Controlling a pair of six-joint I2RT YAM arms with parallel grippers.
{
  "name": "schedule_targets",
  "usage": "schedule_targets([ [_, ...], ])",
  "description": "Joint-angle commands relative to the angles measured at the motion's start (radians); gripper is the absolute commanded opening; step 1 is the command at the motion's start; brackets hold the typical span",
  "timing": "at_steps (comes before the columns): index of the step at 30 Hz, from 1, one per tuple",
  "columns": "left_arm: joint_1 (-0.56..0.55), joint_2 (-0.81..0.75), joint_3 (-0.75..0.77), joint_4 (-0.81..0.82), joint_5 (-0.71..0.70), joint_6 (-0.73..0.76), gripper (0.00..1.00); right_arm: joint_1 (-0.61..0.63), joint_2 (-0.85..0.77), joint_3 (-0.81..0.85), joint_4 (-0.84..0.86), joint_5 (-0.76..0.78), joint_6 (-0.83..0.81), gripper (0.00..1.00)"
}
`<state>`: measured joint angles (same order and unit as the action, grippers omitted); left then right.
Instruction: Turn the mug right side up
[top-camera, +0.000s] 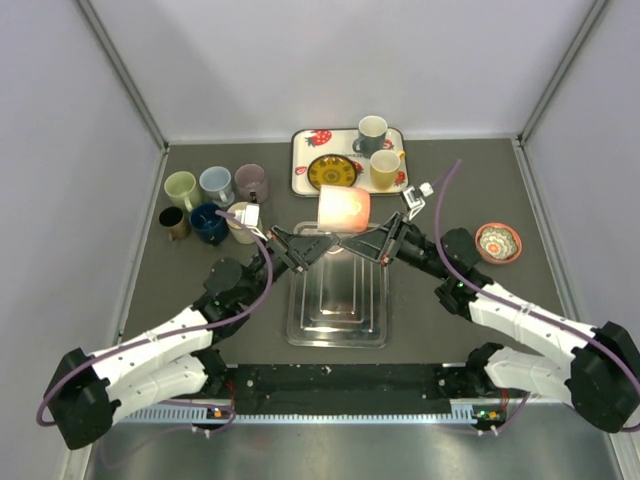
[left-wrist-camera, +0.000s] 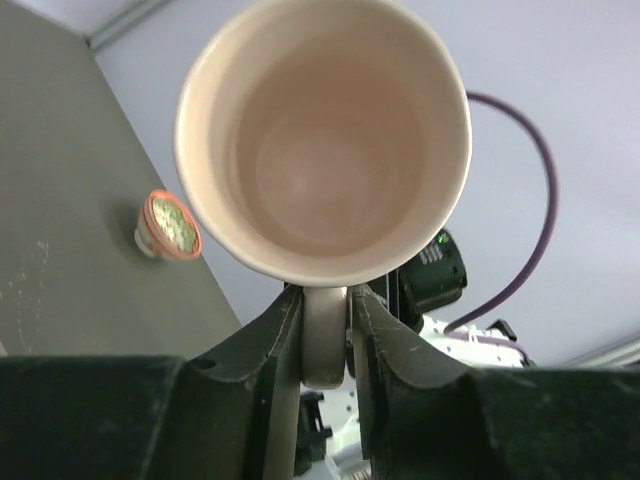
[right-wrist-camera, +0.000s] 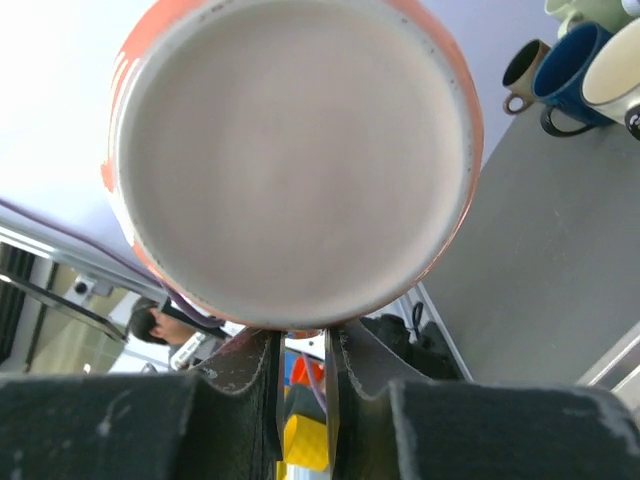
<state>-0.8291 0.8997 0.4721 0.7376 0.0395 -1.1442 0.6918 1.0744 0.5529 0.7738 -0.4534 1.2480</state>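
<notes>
The mug (top-camera: 343, 208), pink-orange outside and cream inside, hangs on its side in the air above the table between both arms. The left wrist view looks straight into the mug's mouth (left-wrist-camera: 320, 140). My left gripper (top-camera: 318, 243) (left-wrist-camera: 324, 330) is opening around its pale handle (left-wrist-camera: 323, 345), which points downward. The right wrist view shows the mug's flat base (right-wrist-camera: 290, 160). My right gripper (top-camera: 372, 243) (right-wrist-camera: 303, 345) sits just under that base. Its jaws are drawn to a narrow slit, tips pinching at the mug's handle, and the contact itself is mostly hidden.
A metal tray (top-camera: 296, 322) lies on the table under the mug. Several mugs (top-camera: 215, 184) stand at the left. A white strawberry tray (top-camera: 301, 168) at the back holds two mugs and a yellow bowl. A small patterned bowl (top-camera: 498, 242) (left-wrist-camera: 167, 225) sits at the right.
</notes>
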Motion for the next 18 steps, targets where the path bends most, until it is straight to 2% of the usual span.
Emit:
schedule_targets([
  [1, -0.033, -0.073, -0.038, -0.055, 0.099, 0.035, 0.40, 0.008, -0.063, 0.079, -0.111, 0.038, -0.153, 0.00],
  [2, -0.031, -0.094, -0.052, -0.066, 0.042, 0.040, 0.46, 0.008, -0.074, 0.084, -0.137, 0.041, -0.169, 0.00],
  [3, -0.031, -0.140, -0.064, -0.104, 0.013, 0.044, 0.58, 0.006, -0.089, 0.091, -0.162, 0.042, -0.194, 0.00],
  [6, -0.028, -0.233, -0.082, -0.185, -0.101, 0.111, 0.70, 0.008, -0.129, 0.102, -0.240, 0.041, -0.238, 0.00],
  [10, -0.027, -0.324, -0.073, -0.321, -0.190, 0.201, 0.73, 0.006, -0.166, 0.104, -0.315, 0.059, -0.277, 0.00],
  [12, -0.027, -0.370, -0.046, -0.413, -0.246, 0.239, 0.74, 0.008, -0.182, 0.159, -0.529, 0.099, -0.373, 0.00],
  [13, -0.025, -0.384, -0.030, -0.526, -0.268, 0.251, 0.74, 0.011, -0.182, 0.191, -0.626, 0.169, -0.418, 0.00],
  [14, -0.027, -0.407, -0.014, -0.603, -0.297, 0.262, 0.74, 0.008, -0.166, 0.261, -0.832, 0.215, -0.467, 0.00],
  [15, -0.027, -0.415, 0.023, -0.671, -0.353, 0.283, 0.74, 0.009, -0.153, 0.300, -0.914, 0.316, -0.572, 0.00],
  [18, -0.025, -0.427, 0.069, -0.897, -0.432, 0.313, 0.73, 0.011, -0.068, 0.409, -1.132, 0.496, -0.726, 0.00],
])
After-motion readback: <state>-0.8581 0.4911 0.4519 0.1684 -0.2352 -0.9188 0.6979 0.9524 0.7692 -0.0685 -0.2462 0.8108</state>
